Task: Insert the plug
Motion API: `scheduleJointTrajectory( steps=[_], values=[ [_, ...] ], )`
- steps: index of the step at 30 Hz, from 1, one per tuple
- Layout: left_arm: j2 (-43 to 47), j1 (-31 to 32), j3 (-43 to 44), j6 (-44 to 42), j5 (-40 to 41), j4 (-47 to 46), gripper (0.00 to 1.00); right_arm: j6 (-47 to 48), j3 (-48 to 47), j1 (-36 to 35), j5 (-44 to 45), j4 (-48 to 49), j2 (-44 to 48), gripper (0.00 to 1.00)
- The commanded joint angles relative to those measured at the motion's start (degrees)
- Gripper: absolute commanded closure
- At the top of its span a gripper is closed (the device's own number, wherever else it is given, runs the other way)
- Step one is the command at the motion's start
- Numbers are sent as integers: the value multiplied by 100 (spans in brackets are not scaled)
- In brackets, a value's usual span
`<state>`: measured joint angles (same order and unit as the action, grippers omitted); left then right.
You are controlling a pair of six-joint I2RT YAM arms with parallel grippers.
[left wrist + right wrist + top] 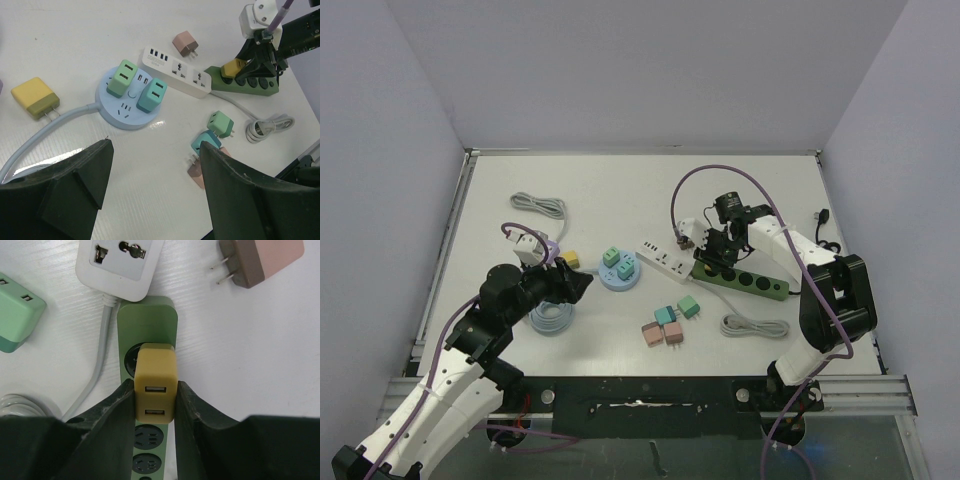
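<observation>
My right gripper (155, 390) is shut on a yellow plug (156, 382) with two USB ports facing the camera. The plug is pressed against the green power strip (147, 320), over the round socket farthest from the strip's cord end. Whether its prongs are fully seated is hidden. From above, the right gripper (712, 258) stands at the left end of the green strip (760, 282). The left wrist view shows the same yellow plug (232, 67) on the strip (260, 90). My left gripper (155, 147) hangs open over the table, holding nothing.
A white power strip (665, 262) lies next to the green one. A round blue socket hub (618, 272) carries two green plugs. Another yellow plug (571, 259), several loose pink and teal plugs (665, 325) and coiled cables (755, 326) lie around.
</observation>
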<state>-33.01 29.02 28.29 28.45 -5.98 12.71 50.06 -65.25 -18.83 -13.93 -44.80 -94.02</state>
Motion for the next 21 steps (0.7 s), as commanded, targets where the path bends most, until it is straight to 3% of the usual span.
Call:
scheduleJointTrajectory(
  steps=[1, 3, 11, 21],
  values=[
    [85, -28, 73, 21, 64, -286, 32, 28, -38, 11, 361, 172, -125, 87],
    [85, -27, 71, 21, 77, -287, 32, 25, -16, 12, 540, 240, -284, 100],
    [93, -27, 89, -36, 125, -269, 32, -87, -59, -121, 1158, 427, -1285, 100],
    [74, -27, 108, -85, 203, -231, 32, -637, -492, -407, 1229, 545, -2282, 100]
  ],
)
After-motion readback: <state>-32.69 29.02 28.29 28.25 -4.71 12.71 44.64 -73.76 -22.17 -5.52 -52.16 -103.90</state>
